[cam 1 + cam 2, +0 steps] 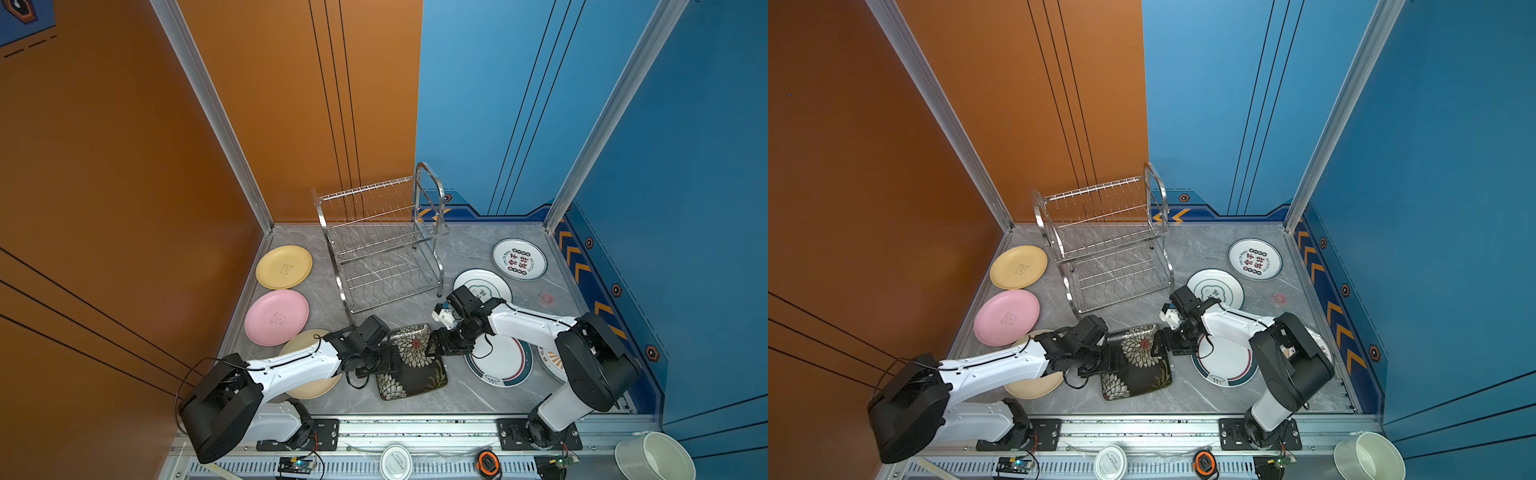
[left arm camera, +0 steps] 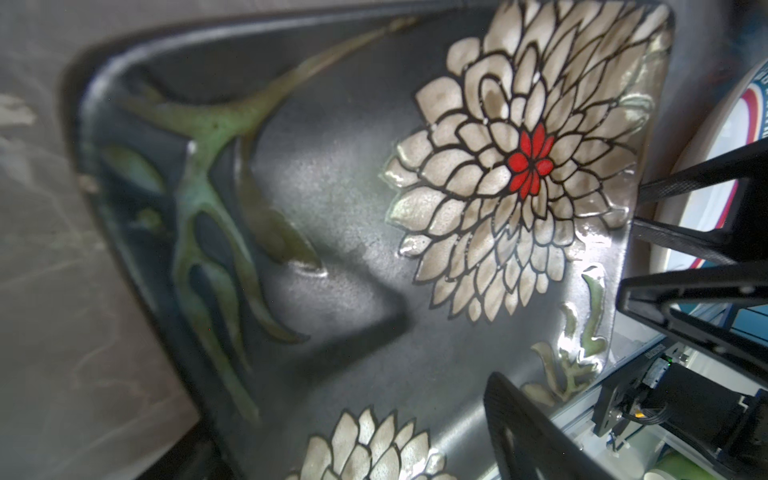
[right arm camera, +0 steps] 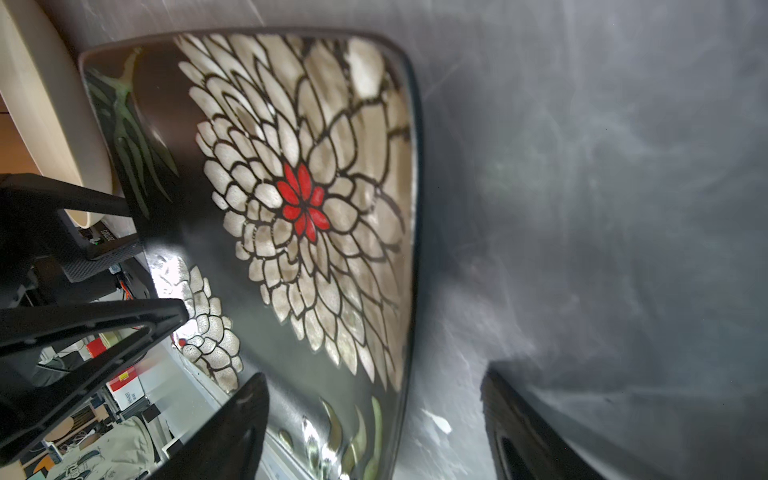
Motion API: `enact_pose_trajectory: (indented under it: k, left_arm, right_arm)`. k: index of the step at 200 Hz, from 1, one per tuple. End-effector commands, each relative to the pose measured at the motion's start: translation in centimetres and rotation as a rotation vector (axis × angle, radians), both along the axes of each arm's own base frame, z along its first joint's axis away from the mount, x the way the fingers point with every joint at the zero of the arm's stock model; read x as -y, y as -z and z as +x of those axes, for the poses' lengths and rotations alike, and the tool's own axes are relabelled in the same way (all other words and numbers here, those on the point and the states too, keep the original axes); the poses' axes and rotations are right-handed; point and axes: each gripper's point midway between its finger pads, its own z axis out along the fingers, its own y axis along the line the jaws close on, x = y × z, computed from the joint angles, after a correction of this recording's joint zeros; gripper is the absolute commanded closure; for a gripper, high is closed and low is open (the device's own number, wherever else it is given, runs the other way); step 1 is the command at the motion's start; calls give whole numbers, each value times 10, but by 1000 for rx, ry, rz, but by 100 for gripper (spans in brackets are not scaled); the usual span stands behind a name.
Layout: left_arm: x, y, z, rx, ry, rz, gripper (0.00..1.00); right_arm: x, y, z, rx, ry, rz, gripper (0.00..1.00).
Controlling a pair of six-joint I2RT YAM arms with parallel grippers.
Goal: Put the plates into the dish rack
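white arm links [image 1: 299,362], bulky black joints, looped black cables, black jaws

Looks like a robot lab test cell: orange wall panels [image 1: 104,166], aluminium extrusion posts [image 1: 217,120], base plates [image 1: 324,432] bolted to slotted rail [image 1: 415,430], bare circuit board [image 1: 296,463], tape measure [image 1: 487,462].

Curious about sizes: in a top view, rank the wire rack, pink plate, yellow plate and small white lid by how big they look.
1. dish rack, by far.
2. pink plate and yellow plate: near alike; pink sits closer to the camera, so unranked.
3. white lid.
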Motion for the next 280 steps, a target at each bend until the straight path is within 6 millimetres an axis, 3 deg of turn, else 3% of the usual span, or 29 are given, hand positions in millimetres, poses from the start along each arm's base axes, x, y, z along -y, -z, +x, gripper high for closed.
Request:
enact_pose_trajectory:
  k: [1, 77, 120, 176, 212, 280]
  left_arm:
    - [0, 8, -6, -21, 21, -10, 20]
    - [19, 12, -3, -30, 49, -71, 27]
    - [27, 10, -2, -38, 61, -95, 29]
    - [31, 9, -1, -40, 61, -114, 29]
    - [33, 5, 0, -31, 65, -130, 29]
    - [34, 0, 2, -13, 53, -156, 29]
  right_arm:
    - [-5, 12, -6, -34, -5, 4, 19]
    - [-24, 12, -16, -75, -54, 125, 21]
    - [-33, 3, -9, -43, -67, 186, 24]
    - [-43, -11, 0, -1, -66, 270, 36]
    - [-44, -25, 5, 29, -48, 340, 52]
    - [-40, -52, 24, 122, 23, 440, 57]
